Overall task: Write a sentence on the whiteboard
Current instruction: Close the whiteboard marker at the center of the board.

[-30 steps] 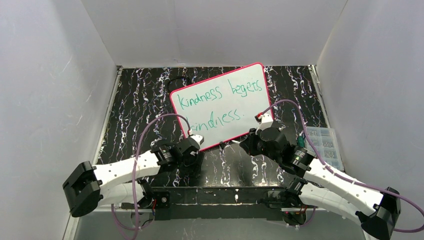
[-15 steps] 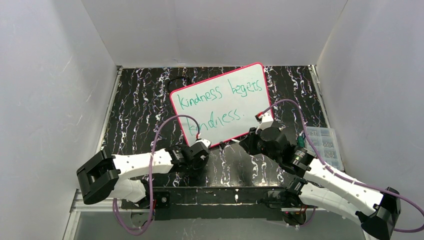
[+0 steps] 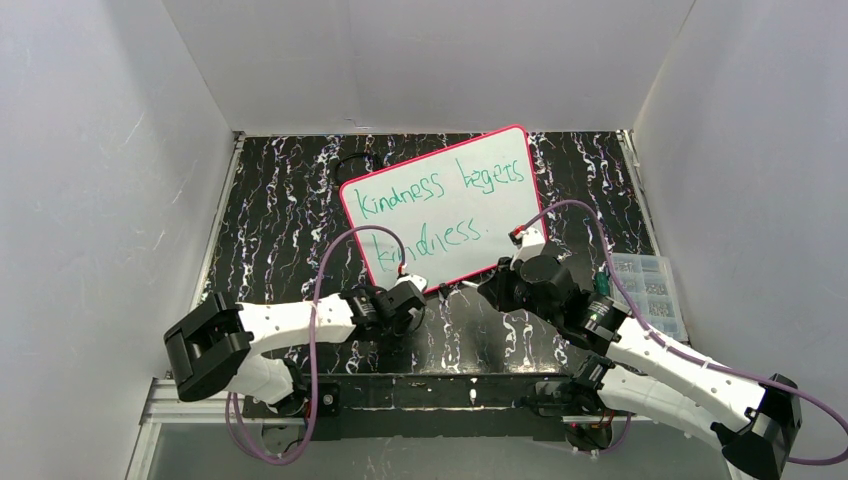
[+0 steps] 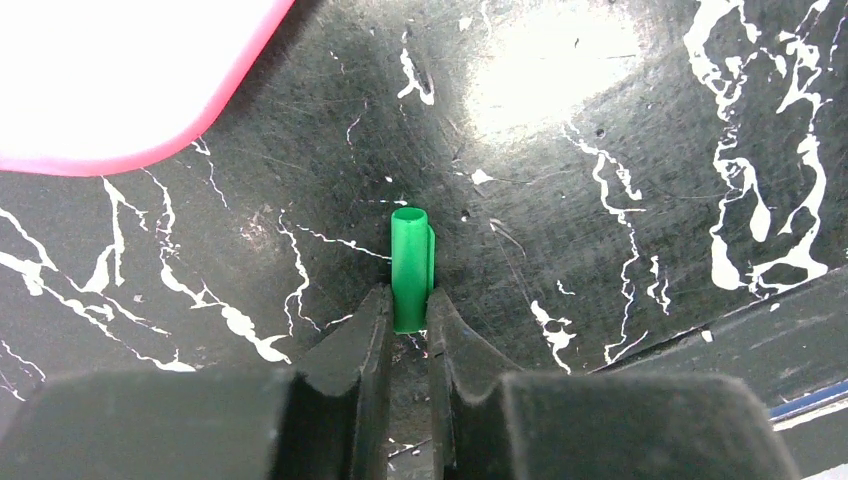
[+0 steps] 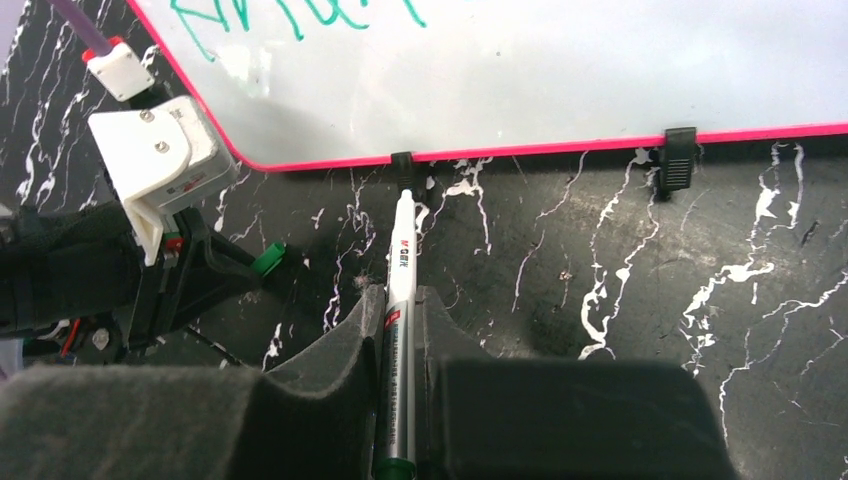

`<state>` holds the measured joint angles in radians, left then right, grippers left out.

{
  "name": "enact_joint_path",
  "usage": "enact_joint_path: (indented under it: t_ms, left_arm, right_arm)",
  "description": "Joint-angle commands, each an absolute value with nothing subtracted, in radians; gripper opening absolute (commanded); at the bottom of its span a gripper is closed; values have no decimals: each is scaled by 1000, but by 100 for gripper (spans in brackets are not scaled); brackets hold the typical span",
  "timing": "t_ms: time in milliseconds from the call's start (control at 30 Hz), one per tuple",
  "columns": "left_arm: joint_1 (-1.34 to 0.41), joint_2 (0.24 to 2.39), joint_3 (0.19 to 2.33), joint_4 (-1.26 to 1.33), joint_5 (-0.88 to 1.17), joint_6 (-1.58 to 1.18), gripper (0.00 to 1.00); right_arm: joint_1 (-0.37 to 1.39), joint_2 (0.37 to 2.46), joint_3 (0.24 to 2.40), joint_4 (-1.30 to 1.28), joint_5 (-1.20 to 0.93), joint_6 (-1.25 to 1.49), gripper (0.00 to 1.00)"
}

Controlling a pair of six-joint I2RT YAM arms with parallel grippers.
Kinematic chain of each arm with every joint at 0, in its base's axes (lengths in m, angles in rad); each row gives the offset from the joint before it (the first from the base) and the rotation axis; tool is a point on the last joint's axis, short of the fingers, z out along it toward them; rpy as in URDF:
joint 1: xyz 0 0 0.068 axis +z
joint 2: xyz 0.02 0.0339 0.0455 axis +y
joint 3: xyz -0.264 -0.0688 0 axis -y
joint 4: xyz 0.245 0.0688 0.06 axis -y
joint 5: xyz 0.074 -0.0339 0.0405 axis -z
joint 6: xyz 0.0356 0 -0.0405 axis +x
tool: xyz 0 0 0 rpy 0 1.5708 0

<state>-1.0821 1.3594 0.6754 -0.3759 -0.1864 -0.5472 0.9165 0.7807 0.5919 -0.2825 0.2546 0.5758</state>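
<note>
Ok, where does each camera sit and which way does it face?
Top external: above and behind the robot, looking down the table at the whiteboard; both arms show.
Left wrist: looks down at the tabletop past the left gripper, shut on the green cap; whiteboard corner upper left.
Right wrist: faces the whiteboard's near edge past the right gripper, shut on the marker.
Shared: both wrist views show the green cap and the whiteboard's rim.
</note>
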Motion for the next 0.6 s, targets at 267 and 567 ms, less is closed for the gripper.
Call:
enact_joint_path:
  t_ms: [267, 567]
  left_arm:
    - [-1086, 1023, 502, -177, -92, -358, 0]
    - [-1089, 865, 413, -24, 112, -250, 0]
  right_arm:
    - [913, 884, 754, -384, -128, 449, 1]
    - [902, 1008, 793, -291, -420, 441, 1]
